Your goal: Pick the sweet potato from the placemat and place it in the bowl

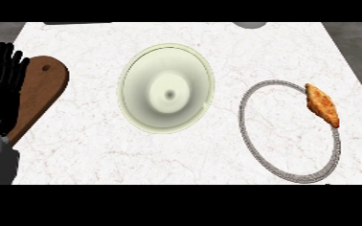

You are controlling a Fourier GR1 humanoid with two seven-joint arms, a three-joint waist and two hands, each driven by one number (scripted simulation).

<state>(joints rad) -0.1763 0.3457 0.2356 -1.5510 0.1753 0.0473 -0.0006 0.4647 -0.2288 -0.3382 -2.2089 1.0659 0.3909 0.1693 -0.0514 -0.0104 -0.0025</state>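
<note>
Sweet potato (322,105): small, stiff, likely light; lies across the placemat (283,170) rim, toward the counter's right edge. Grasp across its narrow middle. Left robot hand (11,84) open, resting at the left edge.

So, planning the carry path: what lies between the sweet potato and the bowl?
In the head view, only the placemat's grey rim and bare counter separate the sweet potato from the bowl.

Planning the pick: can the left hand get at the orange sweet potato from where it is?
Probably not easily: the left hand rests at the far left edge, with the pale green bowl between it and the orange sweet potato.
</note>
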